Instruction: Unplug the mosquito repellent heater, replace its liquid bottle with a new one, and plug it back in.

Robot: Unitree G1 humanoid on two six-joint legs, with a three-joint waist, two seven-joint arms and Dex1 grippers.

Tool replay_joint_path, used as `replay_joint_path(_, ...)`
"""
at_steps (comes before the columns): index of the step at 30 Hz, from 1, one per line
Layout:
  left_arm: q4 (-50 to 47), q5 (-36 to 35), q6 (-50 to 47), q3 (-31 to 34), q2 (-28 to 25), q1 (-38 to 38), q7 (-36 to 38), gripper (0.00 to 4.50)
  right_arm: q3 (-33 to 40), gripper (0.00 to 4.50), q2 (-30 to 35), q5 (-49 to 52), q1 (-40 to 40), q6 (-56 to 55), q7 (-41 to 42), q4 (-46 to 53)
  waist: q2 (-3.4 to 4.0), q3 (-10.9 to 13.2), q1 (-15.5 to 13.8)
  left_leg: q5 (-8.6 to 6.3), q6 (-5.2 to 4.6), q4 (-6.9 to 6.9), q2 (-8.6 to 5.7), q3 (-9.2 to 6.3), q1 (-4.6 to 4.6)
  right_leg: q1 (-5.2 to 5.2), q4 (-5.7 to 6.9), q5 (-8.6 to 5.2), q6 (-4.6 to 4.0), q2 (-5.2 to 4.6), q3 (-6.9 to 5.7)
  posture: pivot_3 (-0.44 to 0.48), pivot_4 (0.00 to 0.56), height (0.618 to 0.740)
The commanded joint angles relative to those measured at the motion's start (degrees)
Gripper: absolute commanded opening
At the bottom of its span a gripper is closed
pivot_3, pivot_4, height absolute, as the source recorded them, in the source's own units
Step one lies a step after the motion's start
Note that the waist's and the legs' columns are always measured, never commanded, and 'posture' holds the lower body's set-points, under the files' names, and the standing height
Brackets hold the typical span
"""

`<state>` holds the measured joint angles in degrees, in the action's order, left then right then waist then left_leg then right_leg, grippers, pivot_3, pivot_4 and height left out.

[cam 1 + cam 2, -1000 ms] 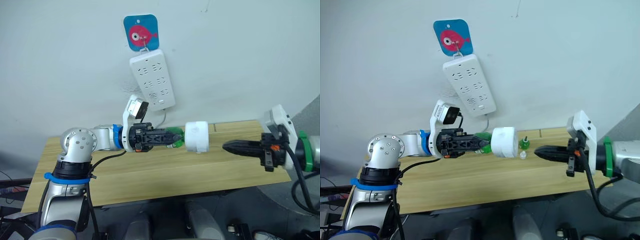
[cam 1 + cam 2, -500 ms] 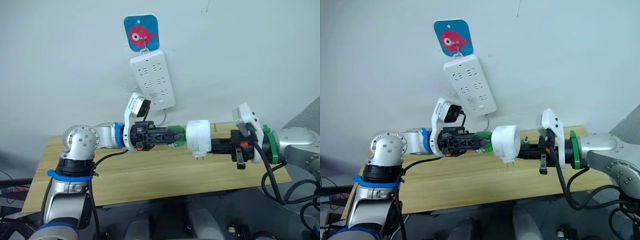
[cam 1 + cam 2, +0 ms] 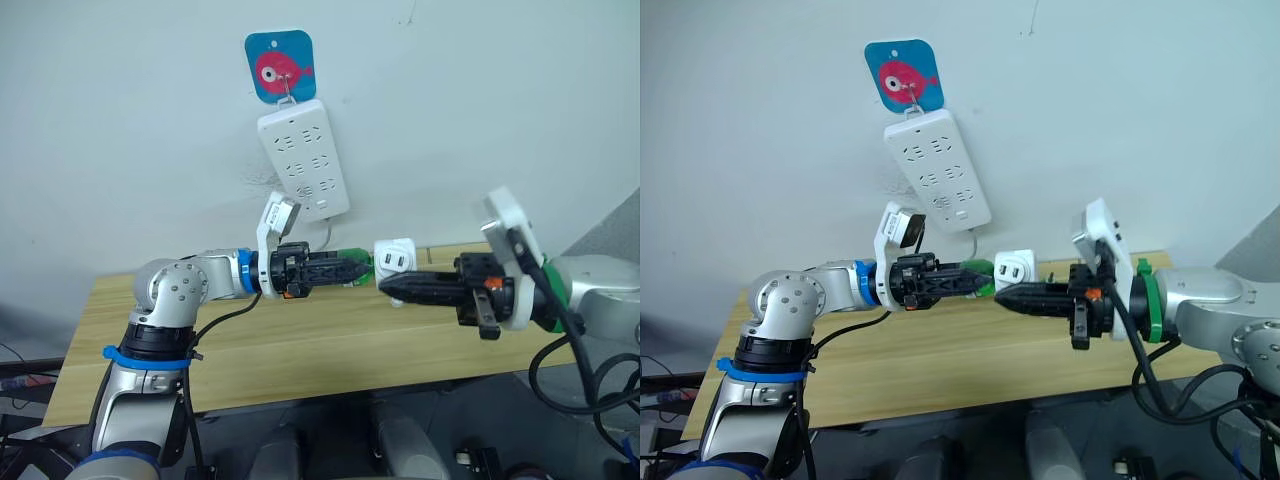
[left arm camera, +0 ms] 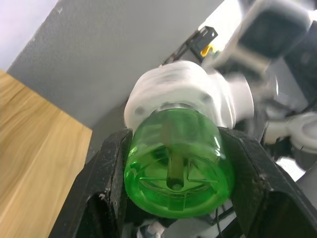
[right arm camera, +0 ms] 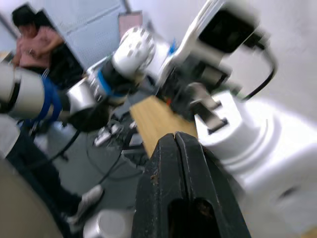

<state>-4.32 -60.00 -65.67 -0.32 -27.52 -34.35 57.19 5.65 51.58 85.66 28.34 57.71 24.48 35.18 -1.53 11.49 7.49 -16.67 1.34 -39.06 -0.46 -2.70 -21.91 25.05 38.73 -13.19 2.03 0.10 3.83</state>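
Note:
My left gripper (image 3: 352, 268) is shut on a green liquid bottle (image 4: 178, 163), its black fingers (image 4: 106, 183) pressing on both sides. The bottle is held level above the table, and the white mosquito repellent heater (image 3: 395, 258) sits on its far end with its two prongs facing me. My right gripper (image 3: 386, 287) reaches in from the right. Its fingers are shut together with nothing between them, and the tips lie just in front of the heater (image 5: 252, 144). I cannot tell whether they touch it.
A white power strip (image 3: 303, 158) hangs tilted on the wall under a blue fish hook (image 3: 279, 65), above and behind the heater. A wooden table (image 3: 300, 350) lies below both arms. A person (image 5: 29, 37) shows far off in the right wrist view.
My right gripper came in from the far right, reached the heater's end, then rose in front of it. The heater and bottle have turned so the prongs now face me.

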Motion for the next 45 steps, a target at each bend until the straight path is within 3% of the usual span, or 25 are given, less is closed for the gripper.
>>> replay_joint_path(1,-3.5,1.0,2.2,-1.2,-0.9,0.0,2.9,2.33,0.7,0.00,-0.8,3.1,2.4,-1.0,-3.9,-1.7,0.00,0.0,0.1,0.00,0.00,0.00,0.01,-0.01,0.00,0.00,0.00,0.00,0.00,0.03,0.01,-0.209,0.149,0.740)
replay_joint_path(10,-5.2,0.0,0.9,-1.3,-2.8,0.2,5.8,2.33,-0.6,0.00,-1.3,-3.9,4.1,0.0,-3.6,-6.1,0.00,0.0,0.4,0.00,-0.01,0.01,0.05,0.00,0.00,0.02,0.02,-0.01,0.01,0.19,0.04,-0.195,0.150,0.740)
replay_joint_path(22,-2.8,-8.9,-7.0,2.8,-2.0,-1.2,3.5,2.33,-2.4,0.00,-2.8,-6.7,1.4,2.5,0.4,-6.3,0.00,0.0,0.4,-0.01,-0.01,0.01,0.07,0.01,-0.01,0.05,0.03,-0.01,0.02,0.21,0.04,-0.193,0.155,0.740)
replay_joint_path(31,0.3,-14.1,-10.6,6.4,-0.4,-2.1,-1.9,2.33,-2.0,0.00,-2.4,-2.8,-1.7,5.5,0.7,-4.4,0.00,0.0,0.4,-0.01,-0.01,0.01,0.07,-0.02,-0.01,0.05,0.05,-0.01,0.02,0.21,0.03,-0.191,0.158,0.740)
replay_joint_path(45,1.3,-16.6,-10.8,7.7,0.8,-1.7,-6.5,2.33,-1.7,0.00,-1.2,8.0,-4.6,5.0,-3.5,-0.8,0.00,0.0,0.4,0.00,-0.01,0.01,0.06,-0.01,-0.01,0.05,0.04,-0.02,0.03,0.21,0.05,-0.193,0.158,0.740)
